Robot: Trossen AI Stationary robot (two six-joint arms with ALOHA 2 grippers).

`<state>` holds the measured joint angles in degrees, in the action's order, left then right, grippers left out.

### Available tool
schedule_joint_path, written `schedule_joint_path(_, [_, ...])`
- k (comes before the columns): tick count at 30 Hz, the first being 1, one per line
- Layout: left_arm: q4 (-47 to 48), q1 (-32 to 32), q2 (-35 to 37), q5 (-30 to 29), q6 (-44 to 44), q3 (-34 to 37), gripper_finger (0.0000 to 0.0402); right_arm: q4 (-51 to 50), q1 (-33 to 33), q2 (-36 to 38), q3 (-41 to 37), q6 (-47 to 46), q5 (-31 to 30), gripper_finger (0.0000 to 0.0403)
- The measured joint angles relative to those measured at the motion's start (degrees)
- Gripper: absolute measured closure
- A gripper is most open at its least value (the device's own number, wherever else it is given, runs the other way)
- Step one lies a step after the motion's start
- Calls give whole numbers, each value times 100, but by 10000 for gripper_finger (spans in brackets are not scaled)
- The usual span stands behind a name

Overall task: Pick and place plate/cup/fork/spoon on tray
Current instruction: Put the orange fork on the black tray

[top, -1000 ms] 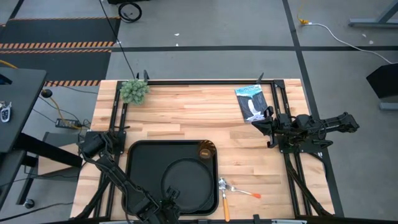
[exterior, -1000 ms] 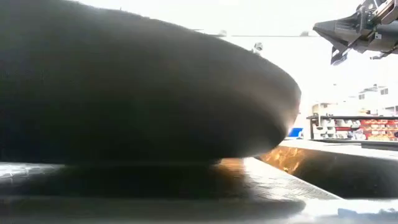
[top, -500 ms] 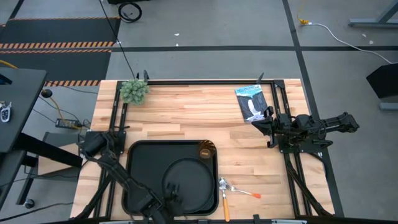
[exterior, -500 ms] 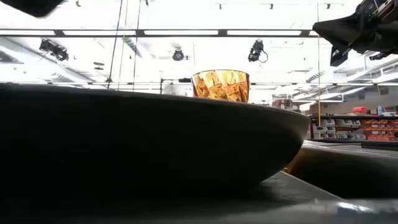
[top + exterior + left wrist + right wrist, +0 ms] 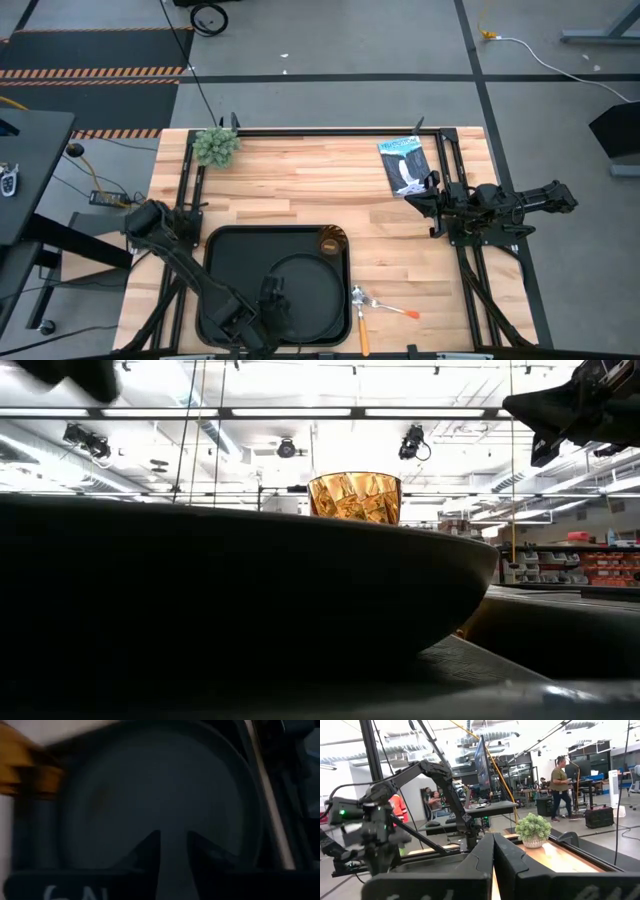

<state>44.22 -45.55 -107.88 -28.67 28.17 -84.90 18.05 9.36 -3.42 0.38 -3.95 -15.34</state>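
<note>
Plate (image 5: 300, 285) lay flat in the tray (image 5: 225, 250) at lower centre, released; left gripper (image 5: 272, 300), fingers slightly apart, had lifted just clear above it. Cup (image 5: 331, 241) sat aboard, while fork (image 5: 383, 303) and spoon (image 5: 361, 318) waited on the tabletop (image 5: 300, 180); right gripper (image 5: 432, 205), fingers together, stayed parked at right

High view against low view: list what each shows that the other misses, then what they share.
Only the high view shows the fork and spoon lying on the wood right of the tray, the small plant, and the left gripper over the plate.

Only the low view shows the ceiling lights and the room's shelves.

Both show the plate, the amber cup behind it, and the right gripper raised off to the right.
</note>
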Motion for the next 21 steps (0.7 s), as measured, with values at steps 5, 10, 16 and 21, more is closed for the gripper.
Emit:
schedule_joint_path(5, [246, -61, 322, -680, -69, -2, 324, 8, -1, 2, -1, 0, 0, 386])
schedule_joint_path(10, [227, -69, 353, -982, -346, 0, 349, 10, -1, 2, -1, 0, -2, 386])
schedule_joint_path(16, [131, 24, 335, -1142, -681, 0, 374, 12, -2, 2, -2, 0, -2, 386])
schedule_joint_path(21, [-444, 9, 345, -1192, -759, 245, 391, 230, -1, 0, -2, -153, -1, 386])
